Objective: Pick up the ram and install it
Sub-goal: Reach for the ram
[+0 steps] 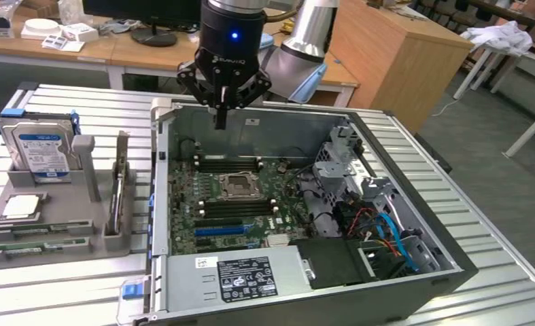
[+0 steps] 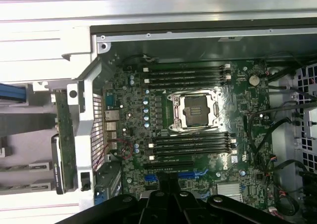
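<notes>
Green and thin, the ram (image 1: 118,189) is seen standing on edge in a slot of the grey holder (image 1: 72,224). It is outside the computer case (image 1: 285,132), along the holder's near edge on the ext. view's left. The claw (image 1: 220,124) is hung over the far end of the open case, above the main board (image 1: 240,204). Its fingers are pressed together and nothing is seen pinched between them.

From the claw, the ram lies toward the ext. view's left and somewhat nearer the camera, w/ the case wall between the two. The ram's long axis is run approx. at right angles to that wall. The memory slots (image 1: 226,163) on the board are laid crosswise, i.e. roughly parallel to the ram. The same is borne out in the wrist view: ram (image 2: 67,130) and slots (image 2: 190,144) run the same way.

Other things are kept in the holder:
- a blue-labelled hard drive (image 1: 41,146), upright at the far end
- a square chip (image 1: 20,207), laid flat
- another stick (image 1: 22,250), standing on edge along the near edge

The case holds:
- the board w/ an open processor socket (image 1: 237,183)
- a power supply (image 1: 246,277)
- a bundle of cables (image 1: 385,231)

No stick is seen in any slot, so the install is judged not yet done.
</notes>
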Available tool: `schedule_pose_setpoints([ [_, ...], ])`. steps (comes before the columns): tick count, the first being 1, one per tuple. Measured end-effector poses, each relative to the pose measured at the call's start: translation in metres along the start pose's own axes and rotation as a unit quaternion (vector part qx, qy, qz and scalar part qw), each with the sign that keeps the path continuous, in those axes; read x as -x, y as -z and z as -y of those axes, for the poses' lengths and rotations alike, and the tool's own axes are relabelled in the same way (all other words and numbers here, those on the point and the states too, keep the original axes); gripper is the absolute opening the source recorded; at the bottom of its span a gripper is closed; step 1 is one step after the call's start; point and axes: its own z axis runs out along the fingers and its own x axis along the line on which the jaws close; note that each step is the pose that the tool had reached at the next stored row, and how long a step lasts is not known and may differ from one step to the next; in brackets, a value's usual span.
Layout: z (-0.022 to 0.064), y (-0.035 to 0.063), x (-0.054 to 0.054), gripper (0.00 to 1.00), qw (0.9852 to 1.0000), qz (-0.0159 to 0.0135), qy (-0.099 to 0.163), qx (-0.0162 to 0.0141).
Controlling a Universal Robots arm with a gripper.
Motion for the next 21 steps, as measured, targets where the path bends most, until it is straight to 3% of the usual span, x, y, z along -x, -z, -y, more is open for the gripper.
schedule_pose_setpoints([
  [21,0.0042,0.0015,-0.056,0.11,1.0,0.0,0.0,0.0],
])
